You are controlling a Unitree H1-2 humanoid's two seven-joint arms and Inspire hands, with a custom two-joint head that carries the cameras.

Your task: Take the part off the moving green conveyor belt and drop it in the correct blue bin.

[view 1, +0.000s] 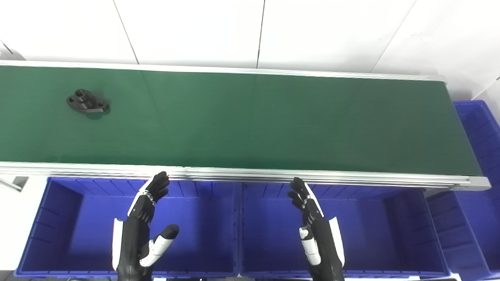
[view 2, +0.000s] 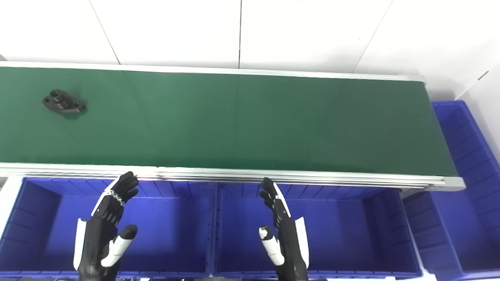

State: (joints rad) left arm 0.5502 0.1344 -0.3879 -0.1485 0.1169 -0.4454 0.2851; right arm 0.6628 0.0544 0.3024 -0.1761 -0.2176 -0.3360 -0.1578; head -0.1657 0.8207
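1. The black part (view 1: 87, 101) lies on the green conveyor belt (view 1: 250, 121), far to the left, well apart from both hands.
2. The left hand (view 1: 142, 230) hovers over the left blue bin (view 1: 43, 218), fingers spread, holding nothing.
3. The right hand (view 1: 316, 230) hovers over the middle blue bin (view 1: 394, 218), likewise empty and spread.
4. A third blue bin (view 1: 478, 128) sits at the belt's right end.
5. No readable writing, brand or label shows on any of these.

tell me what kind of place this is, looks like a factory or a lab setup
Probably a mock sorting station in a lab or workshop: a green conveyor belt carrying one black part, blue bins lined below it, bare white wall panels behind.
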